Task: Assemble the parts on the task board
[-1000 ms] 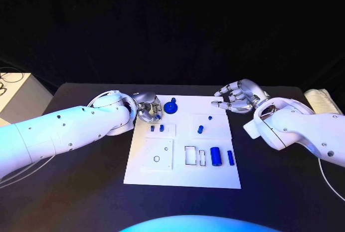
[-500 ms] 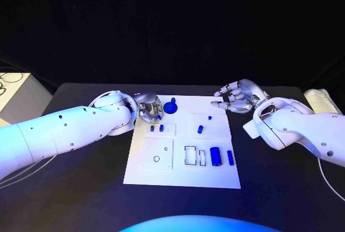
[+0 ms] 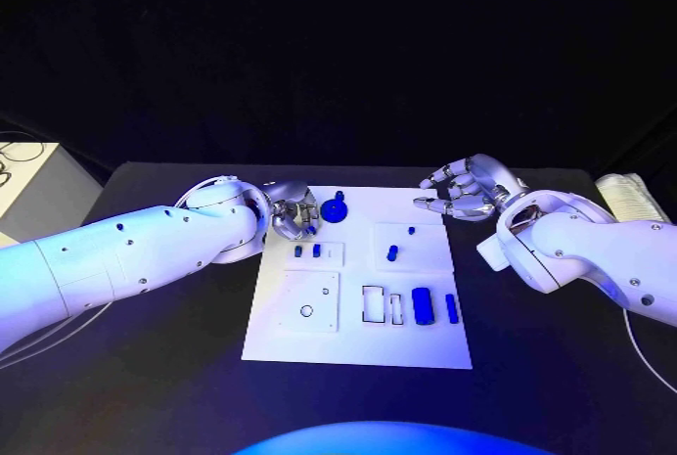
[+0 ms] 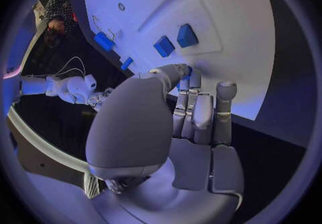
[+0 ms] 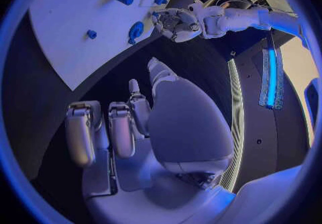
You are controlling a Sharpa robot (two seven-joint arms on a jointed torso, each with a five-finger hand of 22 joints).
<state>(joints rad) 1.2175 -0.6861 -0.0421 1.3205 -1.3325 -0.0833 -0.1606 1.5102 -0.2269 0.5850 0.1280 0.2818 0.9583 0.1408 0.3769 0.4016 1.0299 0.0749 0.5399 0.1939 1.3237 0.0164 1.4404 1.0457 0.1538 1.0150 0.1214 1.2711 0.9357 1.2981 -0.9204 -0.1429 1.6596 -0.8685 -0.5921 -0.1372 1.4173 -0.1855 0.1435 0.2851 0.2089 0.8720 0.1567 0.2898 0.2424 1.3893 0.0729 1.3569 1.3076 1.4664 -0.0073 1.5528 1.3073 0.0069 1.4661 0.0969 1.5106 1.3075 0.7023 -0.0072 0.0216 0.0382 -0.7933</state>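
The white task board (image 3: 360,328) lies in the middle of the black table. My left hand (image 3: 293,218) hovers at its far left corner with curled fingers and pinches a small blue part (image 4: 188,70) between thumb and finger. Just beside it stands a round blue part (image 3: 335,210). Two small blue blocks (image 3: 306,250) sit on the board close below that hand, also seen as blue blocks (image 4: 174,41). My right hand (image 3: 459,193) hangs past the far right corner, fingers curled in on nothing (image 5: 127,122). A blue cylinder (image 3: 422,301) and a blue bar (image 3: 452,308) lie on the near right.
Two more small blue pieces (image 3: 402,242) sit in the board's right middle. A raised plate with two holes (image 3: 310,303) and white slots (image 3: 381,305) fill the near part. A pale box (image 3: 35,186) stands at the table's left and a white bundle (image 3: 632,196) at its right.
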